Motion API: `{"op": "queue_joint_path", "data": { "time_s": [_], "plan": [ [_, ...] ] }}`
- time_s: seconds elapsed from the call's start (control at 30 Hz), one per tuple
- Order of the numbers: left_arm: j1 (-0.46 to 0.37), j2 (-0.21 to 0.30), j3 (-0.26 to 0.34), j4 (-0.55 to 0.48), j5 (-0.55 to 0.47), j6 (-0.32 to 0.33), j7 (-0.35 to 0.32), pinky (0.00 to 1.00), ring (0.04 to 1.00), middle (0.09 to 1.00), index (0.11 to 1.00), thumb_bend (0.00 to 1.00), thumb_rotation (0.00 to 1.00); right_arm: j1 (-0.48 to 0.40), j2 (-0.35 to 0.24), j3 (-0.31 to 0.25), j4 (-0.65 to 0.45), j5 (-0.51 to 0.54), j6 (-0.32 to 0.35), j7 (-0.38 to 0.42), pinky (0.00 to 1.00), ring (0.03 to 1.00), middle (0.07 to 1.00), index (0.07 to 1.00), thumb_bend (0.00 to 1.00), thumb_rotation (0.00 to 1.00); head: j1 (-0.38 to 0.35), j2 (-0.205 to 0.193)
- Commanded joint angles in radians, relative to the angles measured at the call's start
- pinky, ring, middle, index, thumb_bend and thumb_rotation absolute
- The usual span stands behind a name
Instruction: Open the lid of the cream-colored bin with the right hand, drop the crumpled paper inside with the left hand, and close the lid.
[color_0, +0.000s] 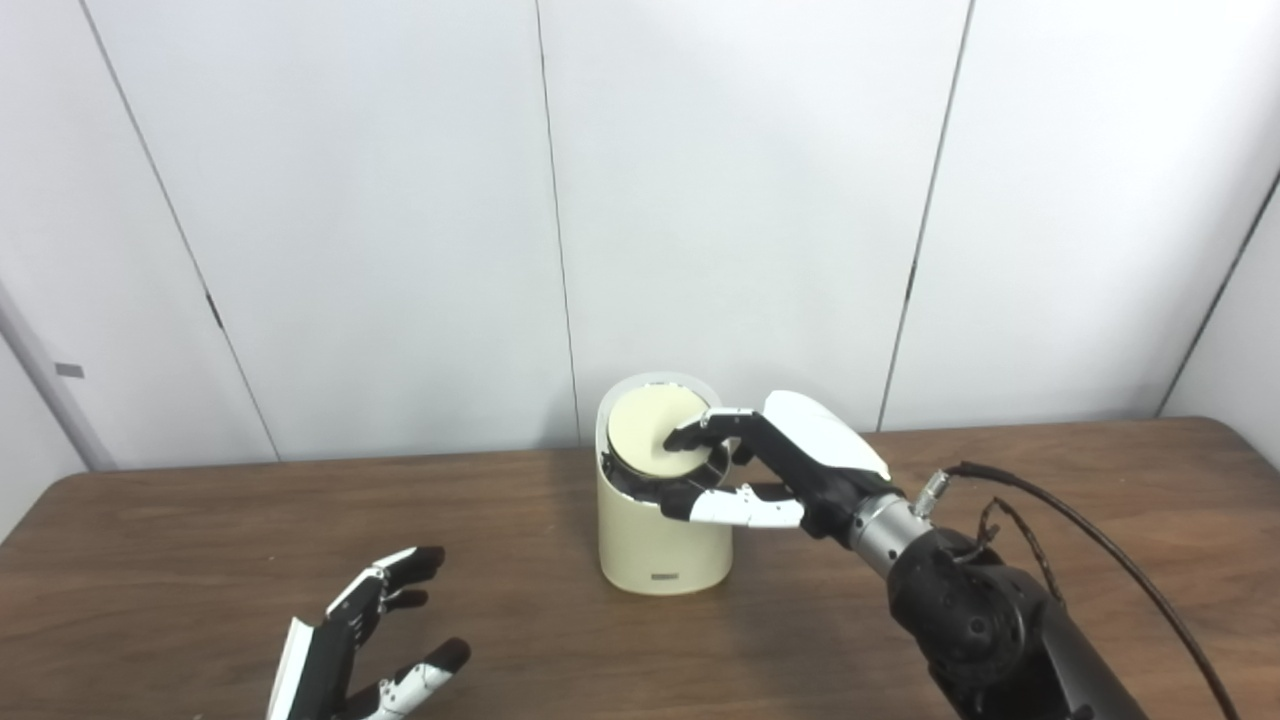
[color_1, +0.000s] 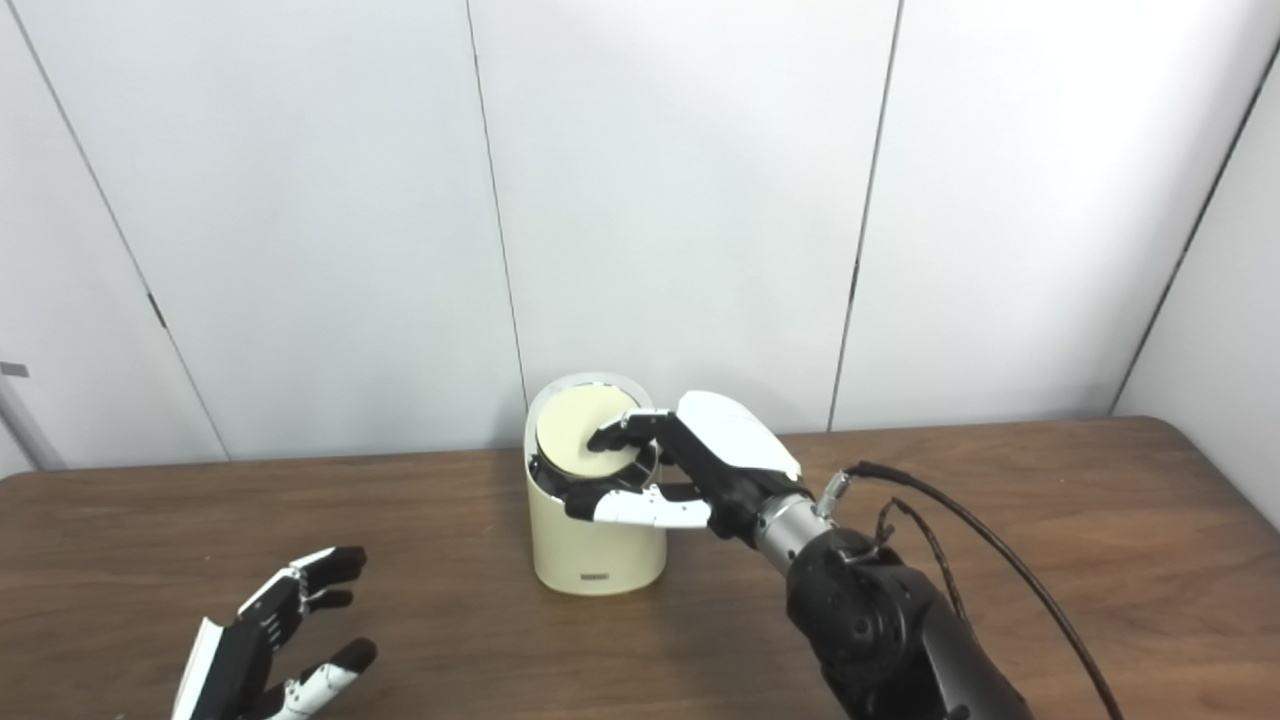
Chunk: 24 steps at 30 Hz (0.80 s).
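The cream-colored bin (color_0: 650, 545) stands upright at the middle of the table. Its round lid (color_0: 645, 425) is tilted toward me, with a dark gap showing under its front edge. My right hand (color_0: 790, 460) reaches in from the right: its fingers (color_0: 700, 432) rest on top of the lid and its thumb (color_0: 725, 505) lies across the bin's front rim below the lid. My left hand (color_0: 360, 640) hovers low at the front left, open and holding nothing. No crumpled paper is in sight in either view.
The brown wooden table (color_0: 200, 560) runs back to a white panelled wall (color_0: 400, 200). A black cable (color_0: 1090, 540) loops off the right forearm over the table's right side.
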<state>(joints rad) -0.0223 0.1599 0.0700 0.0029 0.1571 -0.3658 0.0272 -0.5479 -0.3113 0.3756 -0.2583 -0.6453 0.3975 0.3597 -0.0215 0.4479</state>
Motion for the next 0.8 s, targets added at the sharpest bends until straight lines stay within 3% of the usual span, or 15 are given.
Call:
{"op": "queue_joint_path", "data": {
  "time_s": [0.0, 0.53, 0.77],
  "plan": [
    [-0.013, -0.011, -0.008, -0.019, 0.008, -0.008, 0.01, 0.71, 0.775, 0.773, 0.754, 0.93, 0.56, -0.047, 0.004, 0.017, -0.003, 0.008, -0.037, 0.038, 0.75, 0.78, 0.746, 0.718, 0.93, 1.0, 0.001, -0.001],
    [-0.023, -0.012, -0.017, 0.005, 0.021, -0.022, 0.015, 0.69, 0.769, 0.773, 0.757, 0.93, 0.56, -0.096, 0.021, 0.017, 0.023, 0.003, -0.065, 0.047, 0.65, 0.754, 0.749, 0.714, 0.92, 0.99, 0.004, -0.016],
    [-0.024, -0.017, -0.021, 0.002, 0.022, -0.018, 0.016, 0.7, 0.773, 0.776, 0.76, 0.93, 0.56, -0.108, 0.037, 0.013, 0.031, 0.014, -0.058, 0.057, 0.67, 0.776, 0.761, 0.726, 0.94, 0.97, 0.005, -0.018]
  ]
}}
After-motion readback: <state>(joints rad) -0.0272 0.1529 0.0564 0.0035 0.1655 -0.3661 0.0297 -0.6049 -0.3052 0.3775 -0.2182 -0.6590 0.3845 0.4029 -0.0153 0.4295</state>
